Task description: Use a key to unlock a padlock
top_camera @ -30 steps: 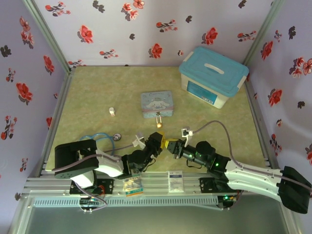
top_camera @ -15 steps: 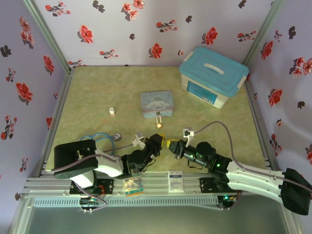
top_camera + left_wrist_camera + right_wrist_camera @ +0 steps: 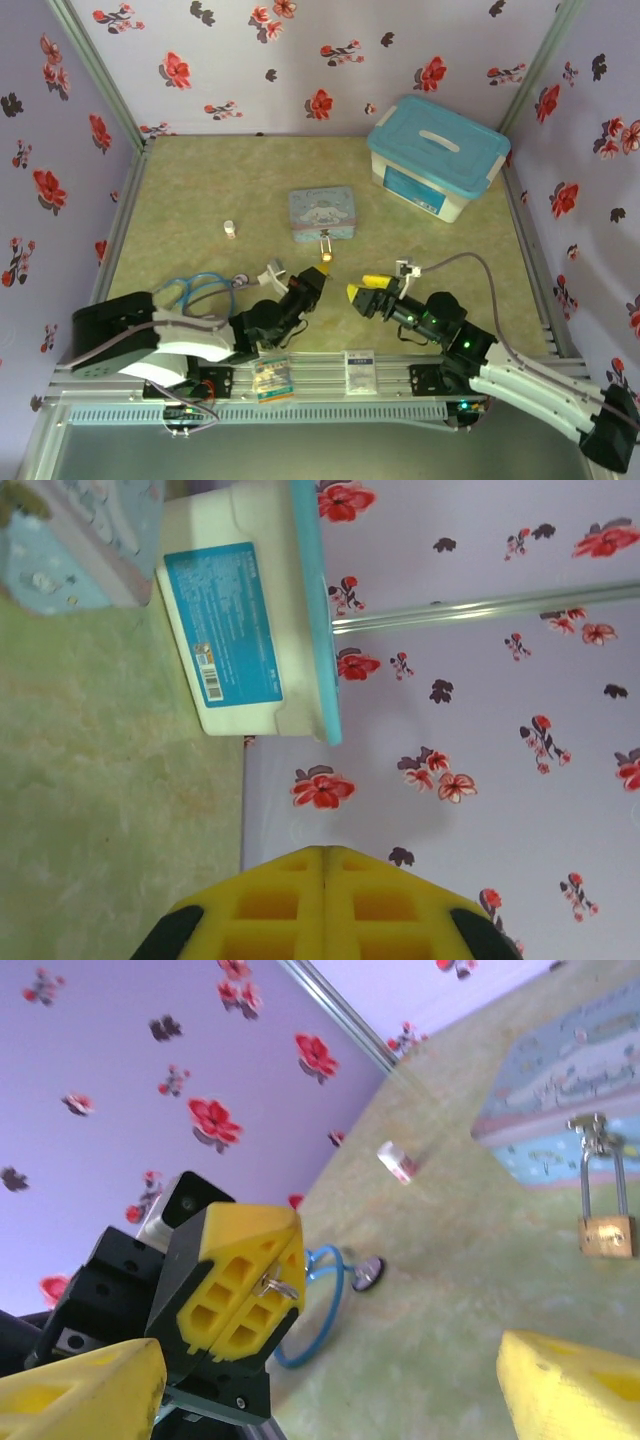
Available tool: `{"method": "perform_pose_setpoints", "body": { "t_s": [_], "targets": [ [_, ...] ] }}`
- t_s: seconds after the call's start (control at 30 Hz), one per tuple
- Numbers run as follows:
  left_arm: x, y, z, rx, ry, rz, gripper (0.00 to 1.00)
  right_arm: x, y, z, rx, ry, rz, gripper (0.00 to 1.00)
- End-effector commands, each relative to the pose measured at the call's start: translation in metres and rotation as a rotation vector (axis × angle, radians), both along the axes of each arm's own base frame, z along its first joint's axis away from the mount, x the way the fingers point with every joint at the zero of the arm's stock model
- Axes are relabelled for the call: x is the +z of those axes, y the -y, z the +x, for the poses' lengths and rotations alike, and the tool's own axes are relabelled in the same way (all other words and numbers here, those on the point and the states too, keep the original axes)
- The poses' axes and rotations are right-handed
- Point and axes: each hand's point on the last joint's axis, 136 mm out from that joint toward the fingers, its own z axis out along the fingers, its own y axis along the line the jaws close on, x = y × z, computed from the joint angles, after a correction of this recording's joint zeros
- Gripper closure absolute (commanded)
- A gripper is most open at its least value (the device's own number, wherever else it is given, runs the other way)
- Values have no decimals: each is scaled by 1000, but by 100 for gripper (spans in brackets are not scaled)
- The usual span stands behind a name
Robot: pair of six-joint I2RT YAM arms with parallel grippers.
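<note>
Key [image 3: 274,1282] pinched in the left gripper [image 3: 255,1295], pads tight together! Right gripper [image 3: 364,289] gapes wide, holding nothing. Padlock [image 3: 605,1235] sits just beyond, at the near side of the tin [image 3: 322,213].

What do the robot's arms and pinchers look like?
Both are black at the joints with white shells: the left arm and the right arm. The left gripper and right gripper have bright yellow finger pads with square hollows, on black mounts. A thin grey cable loops off the right wrist.
</note>
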Motion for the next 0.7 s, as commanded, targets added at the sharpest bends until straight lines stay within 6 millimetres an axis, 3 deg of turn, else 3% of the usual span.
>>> {"method": "perform_pose_setpoints", "body": {
  "t_s": [0.0, 0.13, 0.3, 0.47, 0.67],
  "targets": [
    [11, 8, -9, -87, 142, 288, 100, 21, -7, -18, 167, -2, 107, 16],
    [48, 14, -20, -183, 269, 389, 100, 40, -21, -27, 289, 0, 156, 23],
    [74, 19, -29, -269, 379, 439, 100, 71, -34, -33, 400, 32, 270, 35],
    [83, 23, -32, -309, 407, 451, 100, 94, -36, -36, 447, 64, 360, 41],
    [88, 15, -28, -286, 411, 421, 100, 95, -37, -35, 440, 78, 342, 44]
  ]
}}
